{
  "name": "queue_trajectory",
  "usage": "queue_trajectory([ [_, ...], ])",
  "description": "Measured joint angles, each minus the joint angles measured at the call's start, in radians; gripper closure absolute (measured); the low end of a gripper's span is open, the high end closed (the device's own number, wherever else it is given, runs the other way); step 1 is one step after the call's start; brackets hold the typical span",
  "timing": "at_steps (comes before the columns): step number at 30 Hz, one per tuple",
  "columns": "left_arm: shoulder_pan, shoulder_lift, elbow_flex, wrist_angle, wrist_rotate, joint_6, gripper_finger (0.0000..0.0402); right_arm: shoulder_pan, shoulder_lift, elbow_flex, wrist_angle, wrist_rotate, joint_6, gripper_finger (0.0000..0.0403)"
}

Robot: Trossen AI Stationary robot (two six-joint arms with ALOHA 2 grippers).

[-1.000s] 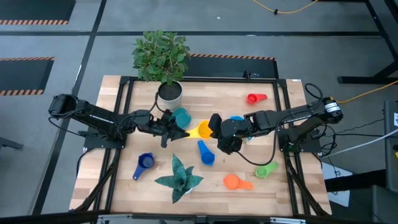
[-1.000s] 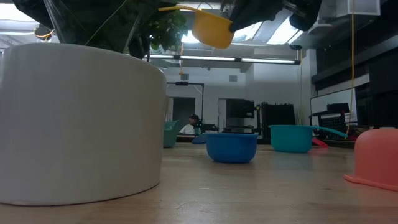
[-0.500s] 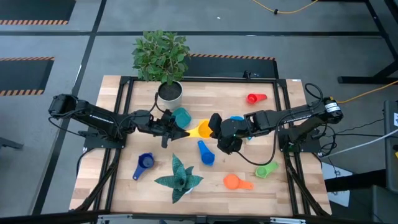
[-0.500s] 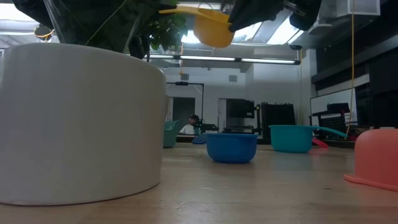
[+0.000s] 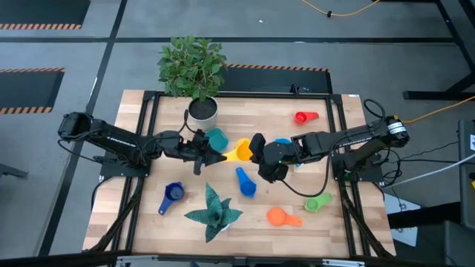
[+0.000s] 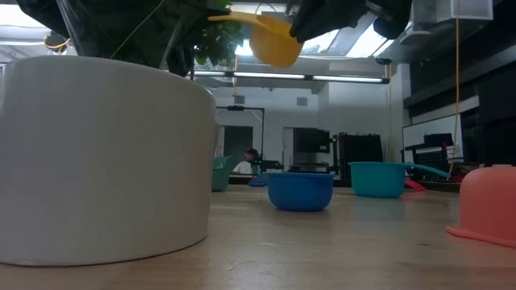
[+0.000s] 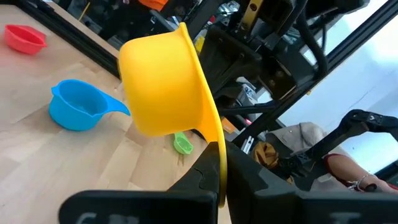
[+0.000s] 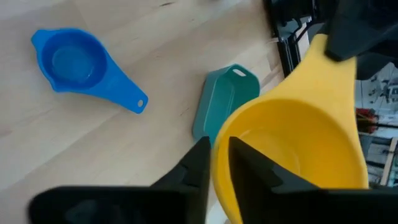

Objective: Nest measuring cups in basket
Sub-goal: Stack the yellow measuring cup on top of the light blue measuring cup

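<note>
At frame centre, yellow cup [image 5: 242, 152] is pinched by handle in left gripper [image 5: 217, 157] for handover, w/ right gripper [image 5: 256, 150] fingers straddling its rim, part-spread.

yellow cup [image 5: 241, 153]: airborne, tilted | teal basket [image 5: 216, 139]: beside pot | other cups: scattered on table

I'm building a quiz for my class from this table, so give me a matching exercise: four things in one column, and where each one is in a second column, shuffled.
Things:
1. yellow plastic measuring cup
2. red plastic measuring cup
3. teal rectangular plastic basket
4. orange plastic measuring cup

Places:
A. beside the white plant pot
B. on the table, to the right of the spiky green plant
C. off the table, handle clamped in the left gripper
D. alone near the table's far right corner

Pairs: 1-C, 2-D, 3-A, 4-B
</note>
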Motion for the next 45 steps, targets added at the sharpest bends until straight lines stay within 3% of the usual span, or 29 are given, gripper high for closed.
queue_trajectory([
  [9, 0.000, 0.000, 0.000, 0.001, -0.040, -0.002, 0.0399, 0.000, 0.000, 0.000, -0.001, 0.004, 0.066, 0.0235],
  [14, 0.000, 0.000, 0.000, 0.000, -0.088, 0.000, 0.0400, 0.002, 0.000, 0.000, -0.009, 0.004, 0.094, 0.0229],
  [20, 0.000, 0.000, 0.000, -0.053, -0.171, 0.001, 0.0400, 0.020, -0.030, 0.000, -0.087, 0.003, 0.255, 0.0232],
  [29, -0.002, 0.007, 0.000, -0.121, -0.271, 0.119, 0.0400, -0.004, -0.242, 0.000, -0.231, -0.001, 0.494, 0.0233],
  [36, -0.002, 0.057, 0.000, -0.117, -0.345, 0.133, 0.0400, -0.110, -0.449, -0.024, -0.312, 0.141, 0.777, 0.0233],
  [40, -0.003, 0.125, 0.000, -0.049, -0.357, 0.133, 0.0399, -0.182, -0.547, -0.083, -0.301, 0.207, 0.912, 0.0233],
  [45, -0.003, 0.216, 0.000, 0.133, -0.358, 0.156, 0.0399, -0.248, -0.619, -0.176, -0.255, 0.207, 1.005, 0.0233],
])
